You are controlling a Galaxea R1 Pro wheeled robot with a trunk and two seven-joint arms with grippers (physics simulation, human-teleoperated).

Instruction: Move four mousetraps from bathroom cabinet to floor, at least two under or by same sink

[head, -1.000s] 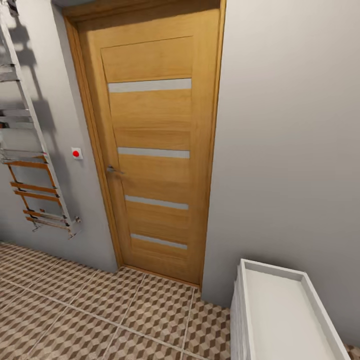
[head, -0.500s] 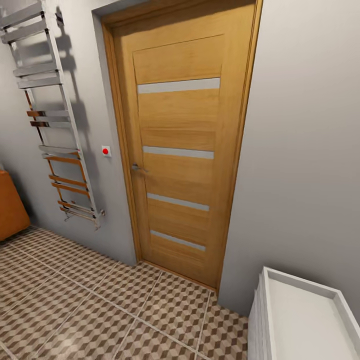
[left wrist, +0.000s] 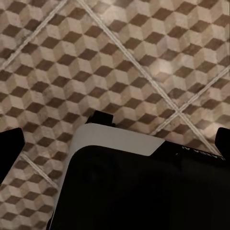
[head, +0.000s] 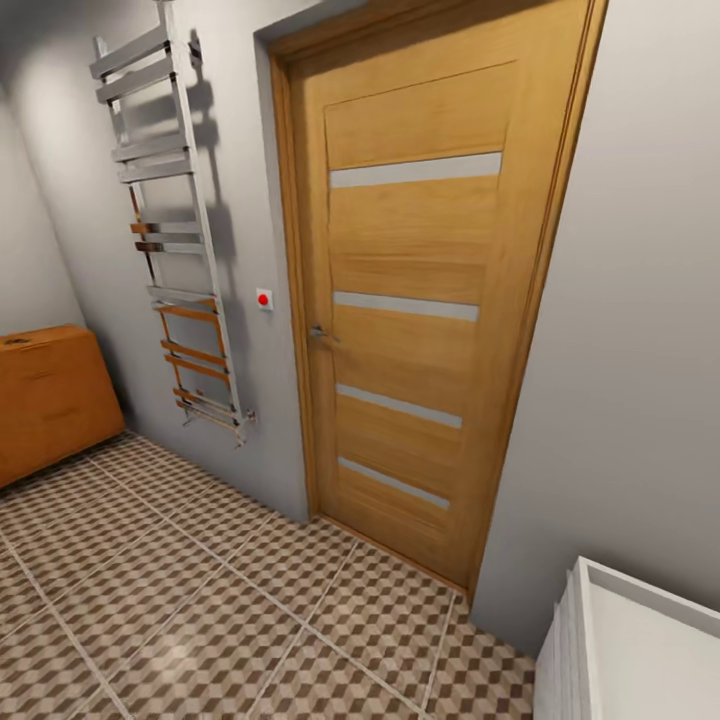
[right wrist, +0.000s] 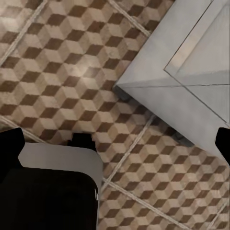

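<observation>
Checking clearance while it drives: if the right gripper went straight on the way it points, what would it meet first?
Probably the bare tiled floor; the white vanity's corner lies off to one side.

The bathroom floor — cube-patterned tiles with pale grout lines — carries the orange-brown cabinet at the far left and the white sink unit at the near right.

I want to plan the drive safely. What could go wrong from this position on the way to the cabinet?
1. The white flat-fronted vanity unit stands close at the right; turning the base might clip its corner.
2. The chrome ladder-shaped towel rail sticks out from the grey wall beside the orange-brown wooden cabinet; an arm could catch it.
3. No mousetraps are visible yet.
</observation>
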